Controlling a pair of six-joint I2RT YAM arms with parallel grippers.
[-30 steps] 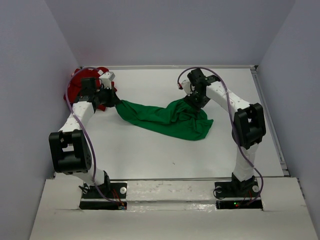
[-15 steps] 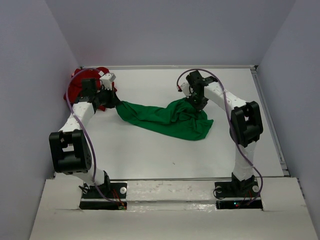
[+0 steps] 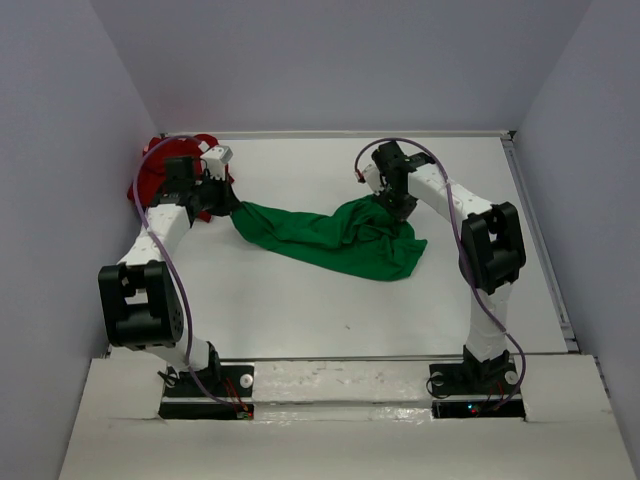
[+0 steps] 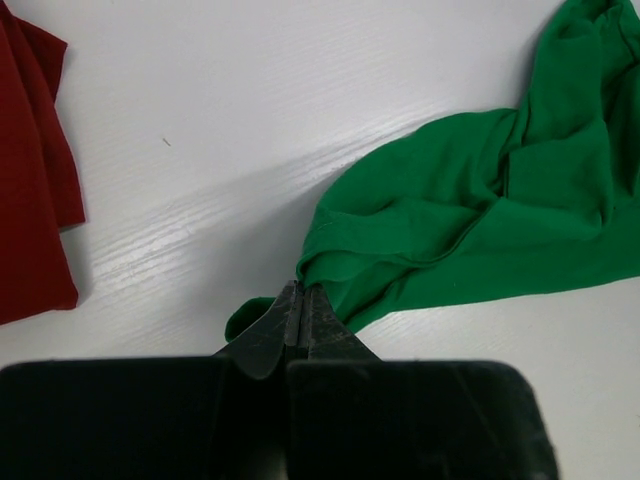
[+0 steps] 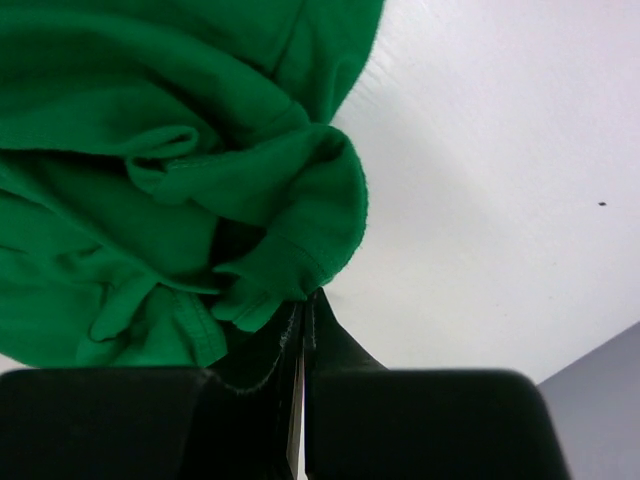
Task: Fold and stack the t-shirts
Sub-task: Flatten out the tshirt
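Note:
The green t-shirt (image 3: pixel 330 238) lies crumpled and stretched across the middle of the table, running from the left gripper to the right one. My left gripper (image 3: pixel 232 207) is shut on its left end; in the left wrist view the pinched fingertips (image 4: pixel 298 290) hold a fold of the green t-shirt (image 4: pixel 480 220). My right gripper (image 3: pixel 393 205) is shut on the bunched right end; in the right wrist view the tips (image 5: pixel 305 300) clamp a hemmed edge of the green t-shirt (image 5: pixel 150 150). The red t-shirt (image 3: pixel 152 172) sits heaped at the far left behind the left arm, and its edge shows as the red t-shirt (image 4: pixel 30 180).
Grey walls close in the white table on three sides. A raised rail (image 3: pixel 540 240) runs along the right edge. Bare white table (image 3: pixel 320 310) lies between the green cloth and the arm bases.
The right gripper's jaws have shut on the green t-shirt's bunched right end and the wrist has shifted slightly. The left arm and the cloth have hardly moved.

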